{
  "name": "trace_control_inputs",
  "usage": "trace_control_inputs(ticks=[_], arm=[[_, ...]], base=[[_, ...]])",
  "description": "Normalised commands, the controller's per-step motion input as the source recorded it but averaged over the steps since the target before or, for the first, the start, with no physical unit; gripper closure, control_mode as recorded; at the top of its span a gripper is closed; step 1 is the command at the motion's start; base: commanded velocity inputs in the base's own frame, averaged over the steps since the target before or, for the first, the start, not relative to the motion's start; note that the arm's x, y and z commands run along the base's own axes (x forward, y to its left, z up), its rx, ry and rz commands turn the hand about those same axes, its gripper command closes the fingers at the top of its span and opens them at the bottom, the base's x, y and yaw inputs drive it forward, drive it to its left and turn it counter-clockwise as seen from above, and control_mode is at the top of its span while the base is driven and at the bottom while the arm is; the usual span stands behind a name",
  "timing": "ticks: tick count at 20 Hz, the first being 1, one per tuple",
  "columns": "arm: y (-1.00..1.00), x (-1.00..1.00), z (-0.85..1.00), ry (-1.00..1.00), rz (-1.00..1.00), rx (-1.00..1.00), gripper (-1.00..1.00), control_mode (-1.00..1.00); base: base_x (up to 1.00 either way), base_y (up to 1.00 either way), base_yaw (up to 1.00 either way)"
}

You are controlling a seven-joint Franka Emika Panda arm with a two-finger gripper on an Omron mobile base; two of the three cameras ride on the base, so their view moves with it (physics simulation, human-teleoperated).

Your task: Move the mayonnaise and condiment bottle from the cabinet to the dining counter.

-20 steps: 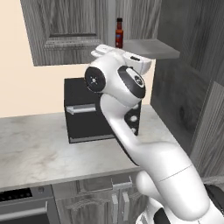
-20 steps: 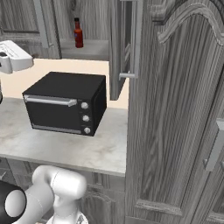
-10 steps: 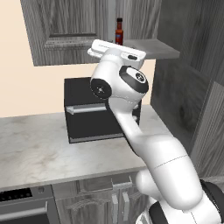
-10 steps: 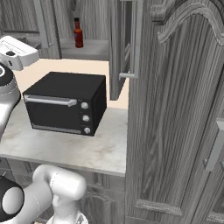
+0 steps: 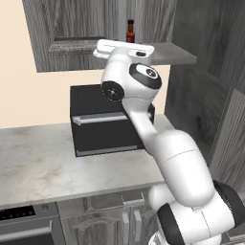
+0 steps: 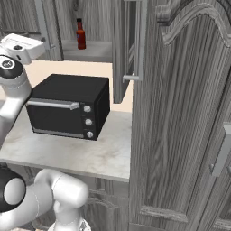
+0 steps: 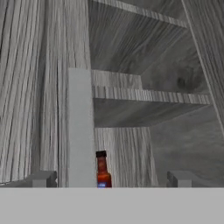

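The gripper (image 7: pixel 110 179) is open wide, its 2 tips far apart with nothing between them. Past the black oven (image 5: pixel 103 122) on the worktop (image 5: pixel 43 165), the red bottle (image 6: pixel 80 34) stands upright on the cabinet (image 5: pixel 76 24) shelf.

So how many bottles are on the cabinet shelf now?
1. The bottle stands upright on the cabinet shelf, above the black oven. No jar is visible; one could be hidden behind the cabinet's door.
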Motion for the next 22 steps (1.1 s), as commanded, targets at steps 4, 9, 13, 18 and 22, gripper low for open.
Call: trace_control_inputs(ticks=[4,9,13,18,22], arm=[[0.17,0.37,0.0,0.06,0.02,-0.09,-1.0,-1.0],[0.0,0.49,0.0,0.09,0.01,-0.06,-1.0,-1.0],[0.0,0.57,0.0,0.05,0.03,-0.02,-1.0,-1.0],[0.0,0.51,0.0,0.0,0.05,0.0,-1.0,-1.0],[0.1,0.32,-0.03,0.02,0.04,-0.01,-1.0,-1.0]], base=[[0.0,0.0,0.0],[0.0,0.0,0.0],[0.0,0.0,0.0],[0.0,0.0,0.0],[0.0,0.0,0.0]])
